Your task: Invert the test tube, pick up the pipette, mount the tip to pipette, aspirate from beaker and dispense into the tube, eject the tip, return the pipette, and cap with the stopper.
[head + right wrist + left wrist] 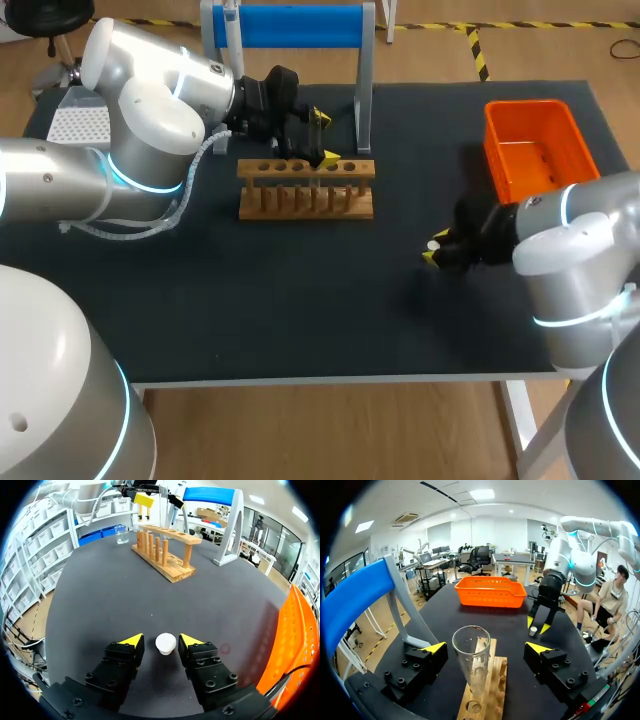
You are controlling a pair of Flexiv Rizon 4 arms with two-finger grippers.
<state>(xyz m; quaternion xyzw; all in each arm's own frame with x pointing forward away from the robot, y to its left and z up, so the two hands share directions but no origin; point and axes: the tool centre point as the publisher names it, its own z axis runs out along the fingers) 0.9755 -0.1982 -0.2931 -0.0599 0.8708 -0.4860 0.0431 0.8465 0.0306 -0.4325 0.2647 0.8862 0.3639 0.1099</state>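
A clear test tube [471, 660] stands mouth up in the wooden rack [489, 690], between the wide-apart fingers of my open left gripper [485, 649], and neither finger touches it. In the head view that gripper [322, 138] hovers over the rack [305, 187]. The white stopper [165, 643] rests on the black table between the fingers of my right gripper [161, 641], with a small gap on each side, so it is open. In the head view the stopper [434, 245] sits at the right gripper's [433, 252] tips. The pipette [174, 511] hangs on the blue stand [214, 496].
An orange basket [535, 148] stands at the back right. A glass beaker [121, 534] sits beyond the rack's far end, seen from the right wrist. A white tip box [78, 125] lies at the table's back left. The blue stand [290, 25] rises behind the rack.
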